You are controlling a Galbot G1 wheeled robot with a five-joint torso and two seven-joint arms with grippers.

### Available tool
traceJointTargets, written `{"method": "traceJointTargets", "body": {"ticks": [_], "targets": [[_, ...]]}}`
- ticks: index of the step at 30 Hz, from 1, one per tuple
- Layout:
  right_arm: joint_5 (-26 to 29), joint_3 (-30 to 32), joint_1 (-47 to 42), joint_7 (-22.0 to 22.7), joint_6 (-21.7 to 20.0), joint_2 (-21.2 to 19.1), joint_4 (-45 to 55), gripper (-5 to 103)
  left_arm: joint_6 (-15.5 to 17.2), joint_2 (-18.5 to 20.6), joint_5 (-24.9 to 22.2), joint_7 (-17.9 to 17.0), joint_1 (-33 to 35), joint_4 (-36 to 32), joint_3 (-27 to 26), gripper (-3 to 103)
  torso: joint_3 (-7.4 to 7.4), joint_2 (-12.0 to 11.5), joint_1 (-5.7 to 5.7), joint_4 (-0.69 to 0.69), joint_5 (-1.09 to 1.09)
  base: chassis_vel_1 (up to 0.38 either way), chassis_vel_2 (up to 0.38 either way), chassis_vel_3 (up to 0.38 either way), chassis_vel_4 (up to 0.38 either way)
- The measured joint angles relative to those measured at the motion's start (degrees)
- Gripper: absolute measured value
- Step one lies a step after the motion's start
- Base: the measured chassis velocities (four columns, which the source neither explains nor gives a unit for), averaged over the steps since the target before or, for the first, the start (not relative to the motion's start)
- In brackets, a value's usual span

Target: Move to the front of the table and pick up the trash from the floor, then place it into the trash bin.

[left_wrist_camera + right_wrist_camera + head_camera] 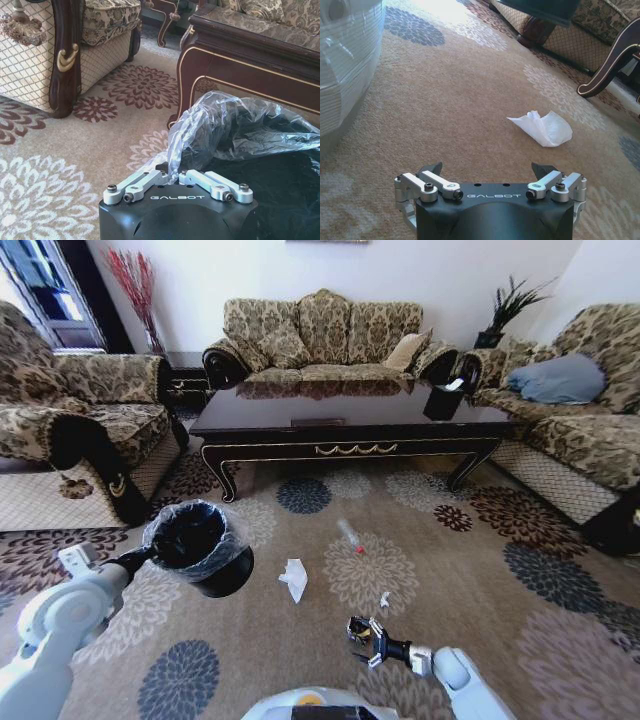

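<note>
Black trash bin (200, 550), clear liner, held up by left gripper (178, 176), fingers (145, 181) clenched on rim. White tissue (294, 578) on carpet (470, 590) beside it. Clear bottle (350, 535) lies flat, red cap toward robot, long axis toward coffee table (350, 420). Right gripper (358, 637) low over carpet, fingers (432, 170) spread, empty.

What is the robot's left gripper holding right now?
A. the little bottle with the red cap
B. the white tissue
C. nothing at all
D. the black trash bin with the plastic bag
D: the left gripper is shut on the bag-lined rim of the trash bin, holding it above the carpet, while the white tissue and the small bottle lie on the floor.
</note>
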Motion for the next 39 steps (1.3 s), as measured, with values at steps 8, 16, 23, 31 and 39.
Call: {"method": "traceJointTargets", "body": {"ticks": [8,16,23,31,39], "targets": [[-2.72,0.11,2.94,0.64,-0.03,1.86,-5.49,83,0.13,0.12,-0.92,-0.33,0.68,-0.83,-1.15,4,0.0,0.0,0.0,-0.01,0.01,0.0,0.0,0.0,0.0],[-3.58,0.71,4.17,0.68,-0.04,1.62,-7.41,65,0.18,-0.23,-1.04,-0.56,0.66,-0.86,-1.13,4,0.0,0.0,0.0,0.0,0.01,0.0,0.0,0.0,0.0],[-4.01,1.3,4.13,0.86,-0.05,1.56,-8.34,32,0.23,-0.3,-1.01,-0.8,0.49,-0.76,-0.6,4,0.0,0.0,0.0,-0.01,0.01,0.0,0.0,0.0,0.0],[-3.69,1.53,4.06,1.4,-0.05,1.49,-8.29,5,0.28,-0.27,-0.94,-0.97,0.77,-1.0,-0.5,4,0.0,0.0,0.0,-0.01,0.01,0.0,0.0,0.0,0.0],[-3.03,1.57,3.71,1.57,-0.05,1.42,-7.39,0,0.29,-0.27,-0.93,-0.97,1.07,-1.24,-0.63,4,0.0,0.0,0.0,-0.01,0.01,0.0,0.0,0.0,0.0]]}}
